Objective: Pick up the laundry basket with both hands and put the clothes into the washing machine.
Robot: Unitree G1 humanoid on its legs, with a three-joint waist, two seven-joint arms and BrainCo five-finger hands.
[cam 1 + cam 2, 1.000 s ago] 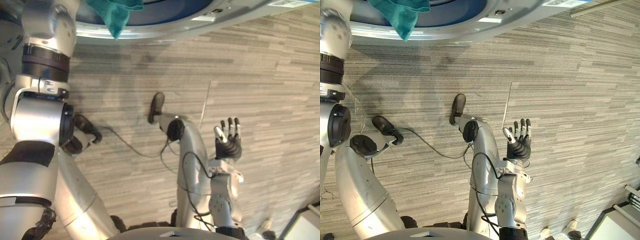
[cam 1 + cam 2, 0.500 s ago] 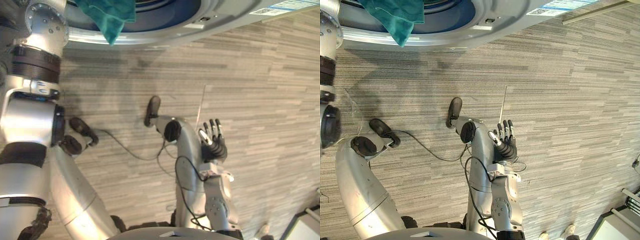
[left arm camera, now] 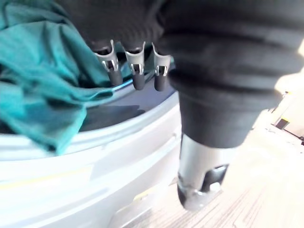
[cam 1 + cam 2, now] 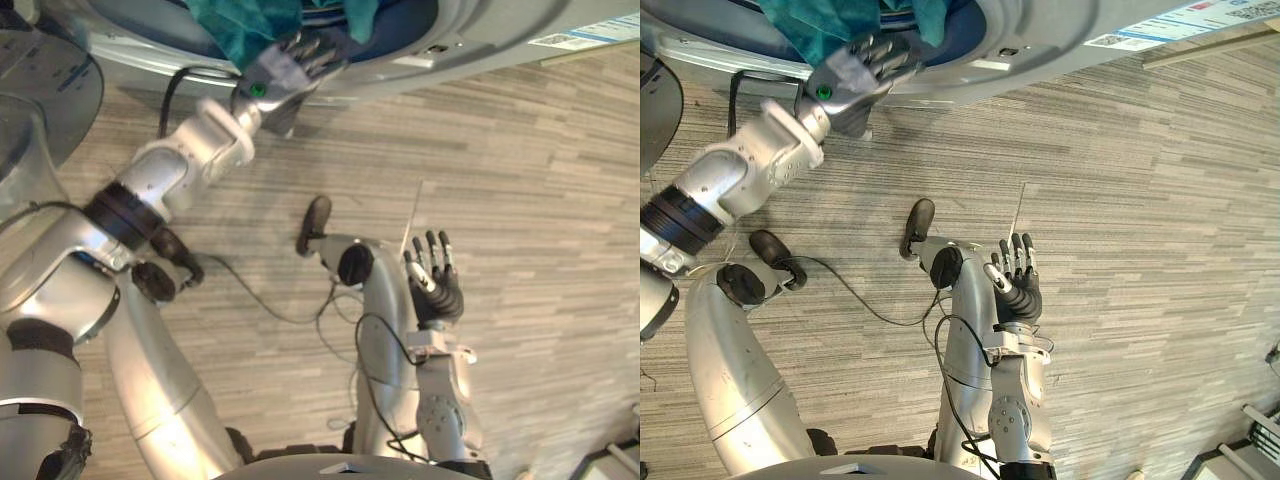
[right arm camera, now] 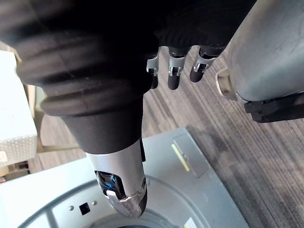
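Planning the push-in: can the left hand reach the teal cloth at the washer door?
Likely yes: the left hand, open, sits at the washer rim right beside the teal cloth, with nothing between.

Clothes [image 4: 235, 25] lie in washing machine [image 4: 480, 22], left robot hand [image 4: 290, 65] beside.

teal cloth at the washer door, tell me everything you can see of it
The teal cloth is soft, plain fabric bunched in crumpled folds. It hangs out of the washing machine's round opening, over the dark blue inner ring and grey rim. The left robot hand reaches to its lower edge, fingers straight; contact cannot be told.
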